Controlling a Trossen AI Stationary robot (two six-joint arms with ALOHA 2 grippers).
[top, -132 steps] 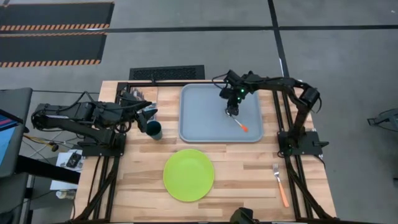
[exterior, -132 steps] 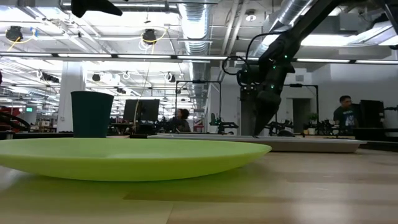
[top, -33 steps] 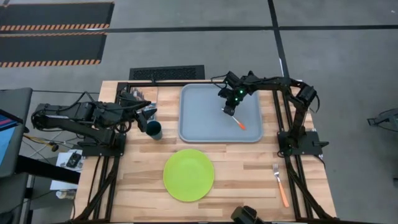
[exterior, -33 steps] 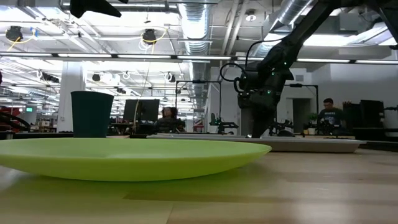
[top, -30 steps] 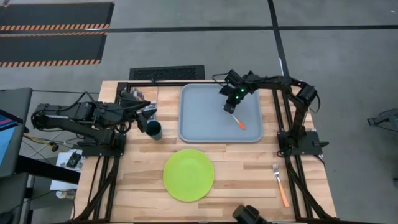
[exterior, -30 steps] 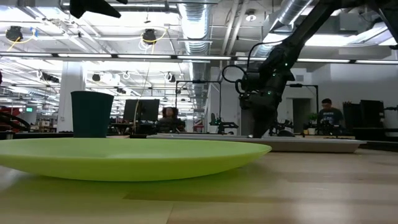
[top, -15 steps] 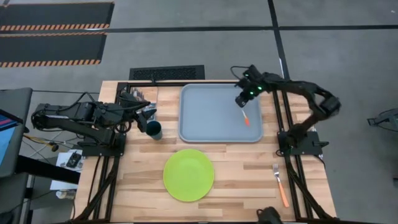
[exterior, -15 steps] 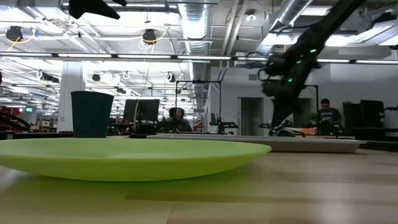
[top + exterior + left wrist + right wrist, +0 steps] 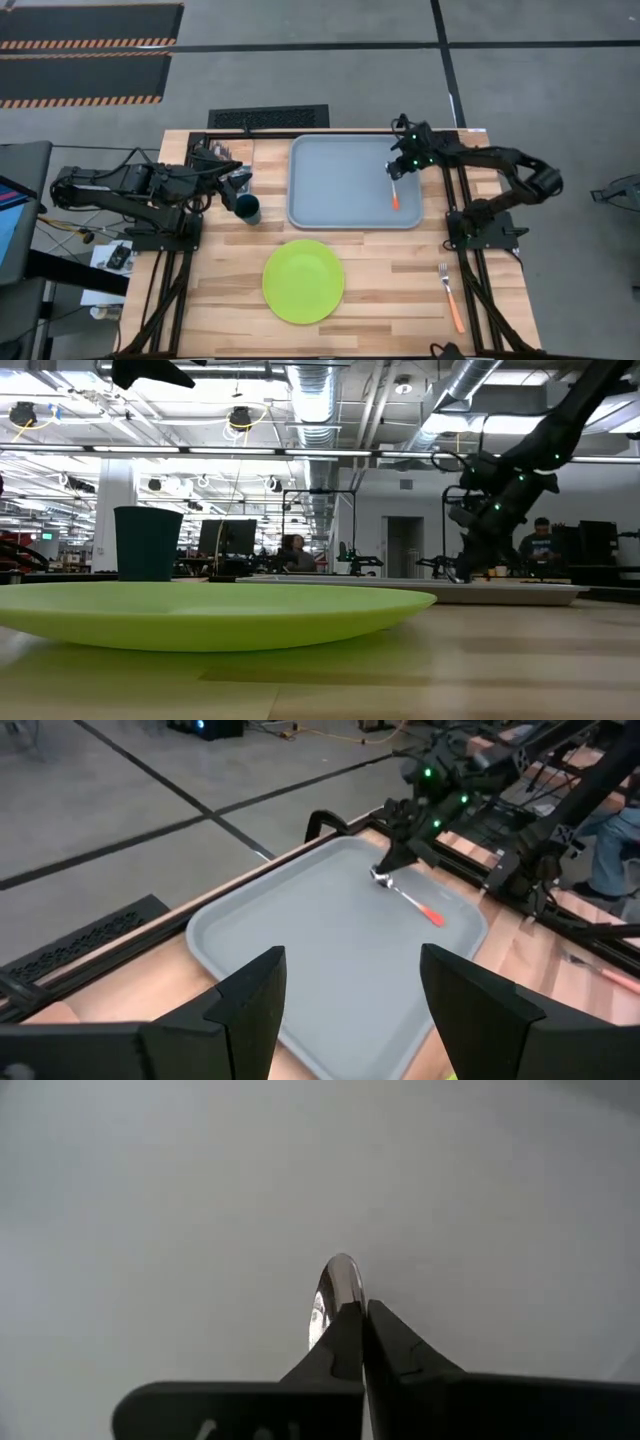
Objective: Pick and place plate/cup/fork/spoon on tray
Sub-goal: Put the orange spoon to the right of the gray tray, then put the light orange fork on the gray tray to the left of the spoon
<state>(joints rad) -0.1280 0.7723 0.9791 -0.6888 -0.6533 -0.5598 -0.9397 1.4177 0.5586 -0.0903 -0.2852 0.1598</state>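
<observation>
The spoon [image 9: 395,192] has an orange handle and a silver bowl. It is over the right part of the grey-blue tray [image 9: 340,185], with its handle toward the near edge. My right gripper [image 9: 394,170] is shut on its bowl end. The dark teal cup [image 9: 249,209] stands upright on the table left of the tray. My left gripper [image 9: 238,185] hovers open just beyond the cup, touching nothing. The lime-green plate [image 9: 303,281] lies flat near the front edge. The fork [image 9: 451,297] lies at the near right. My right gripper pinches the spoon between its two fingers right behind the bowl [image 9: 333,1302], which pokes out past the fingertips. The fingers slant down from the table's far right side. The orange handle [image 9: 431,915] trails low over the tray; whether it rests on the tray I cannot tell.
A black grille [image 9: 268,117] lies at the table's far edge, left of the tray. Each arm's base frame runs along its side of the table. Bare wood lies between the plate and the fork. People stand in the room beyond the table.
My right gripper has gone toward the table's right edge across the tray, having shut on the spoon. The spoon went with it and swung round: its handle pointed to the near right before and now points nearly straight at the near edge.
</observation>
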